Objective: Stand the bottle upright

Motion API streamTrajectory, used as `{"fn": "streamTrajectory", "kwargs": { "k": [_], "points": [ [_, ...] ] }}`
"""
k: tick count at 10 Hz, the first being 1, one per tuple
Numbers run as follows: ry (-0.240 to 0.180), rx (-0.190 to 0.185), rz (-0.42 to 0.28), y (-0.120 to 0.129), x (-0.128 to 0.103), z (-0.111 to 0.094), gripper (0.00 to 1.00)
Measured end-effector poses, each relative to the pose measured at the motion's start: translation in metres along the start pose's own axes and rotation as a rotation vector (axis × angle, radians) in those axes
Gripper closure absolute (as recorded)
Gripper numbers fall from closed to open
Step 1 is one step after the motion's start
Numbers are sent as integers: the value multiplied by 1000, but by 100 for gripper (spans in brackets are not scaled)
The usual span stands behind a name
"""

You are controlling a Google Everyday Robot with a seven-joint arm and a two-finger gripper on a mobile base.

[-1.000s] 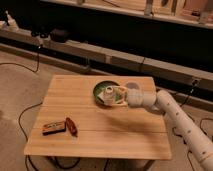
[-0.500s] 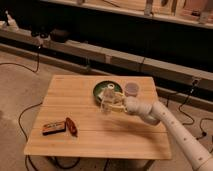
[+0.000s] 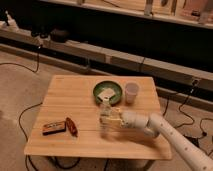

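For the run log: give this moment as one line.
gripper: shut on bottle | bottle: upright, mid-table | bowl, cup: behind

I'm seeing the bottle (image 3: 106, 116) standing near the table's (image 3: 75, 90) middle, with the gripper (image 3: 114, 119) closed on it from the right. Behind them the bowl (image 3: 107, 91) is sitting, cup (image 3: 131, 92) just right of it. Two packets (image 3: 54, 127) (image 3: 71, 126) are lying toward the front-left corner.

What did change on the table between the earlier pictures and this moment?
The hand, shut on the bottle, carried it from beside the green bowl toward the table's front, away from the bowl. The bottle now looks upright. The white cup, bowl and two small items at front left stayed.
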Motion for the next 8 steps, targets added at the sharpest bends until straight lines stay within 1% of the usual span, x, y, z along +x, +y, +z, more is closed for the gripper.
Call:
{"fn": "streamTrajectory", "kwargs": {
  "k": [2, 3, 4, 5, 6, 8],
  "points": [
    [67, -24, -50, 7, 11, 0, 56],
    [82, -33, -77, 9, 13, -1, 56],
    [80, -40, -107, 11, 11, -2, 56],
    [62, -45, -145, 11, 8, -3, 56],
    [50, -45, -167, 11, 6, -5, 56],
    [32, -47, -210, 11, 9, -8, 56]
  ]
}}
